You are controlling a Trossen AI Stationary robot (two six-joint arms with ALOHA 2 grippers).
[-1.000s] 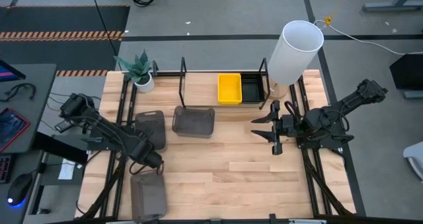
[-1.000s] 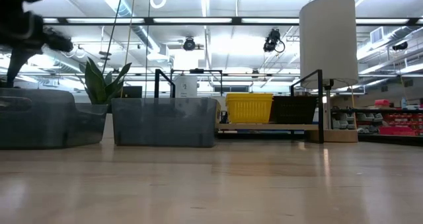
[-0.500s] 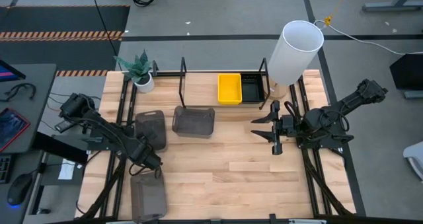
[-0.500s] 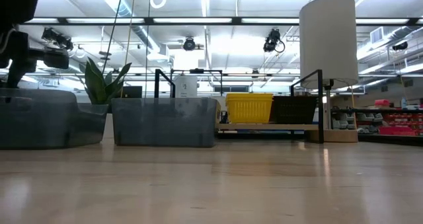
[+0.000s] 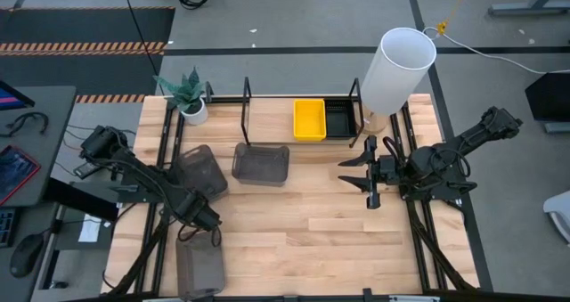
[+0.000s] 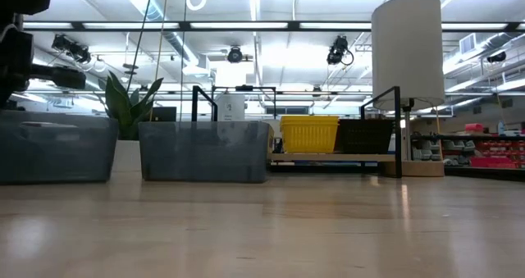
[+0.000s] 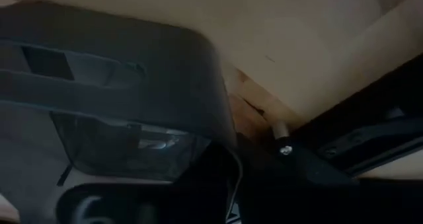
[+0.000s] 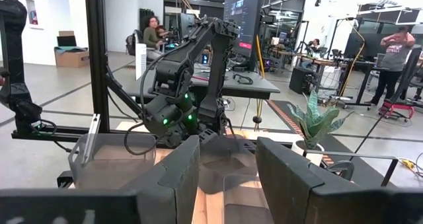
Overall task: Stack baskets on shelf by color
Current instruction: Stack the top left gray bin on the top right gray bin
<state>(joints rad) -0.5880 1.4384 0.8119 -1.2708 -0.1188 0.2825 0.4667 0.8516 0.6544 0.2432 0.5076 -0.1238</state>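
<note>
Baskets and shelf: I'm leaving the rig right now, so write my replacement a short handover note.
Left gripper: at a tilted grey basket on the table's left side; grip unclear.
Right gripper: waiting at the right, jaws open, holding nothing.
Done: a yellow basket and a black basket sit side by side on the shelf.
Left: a second grey basket by the shelf front and a third at the near edge are not yet shelved.

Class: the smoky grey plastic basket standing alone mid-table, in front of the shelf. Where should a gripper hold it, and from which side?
Judging from its pose, grip one thin wall of the smoky grey plastic basket, coming from above: it sits upright with its mouth open, nothing inside.
</note>
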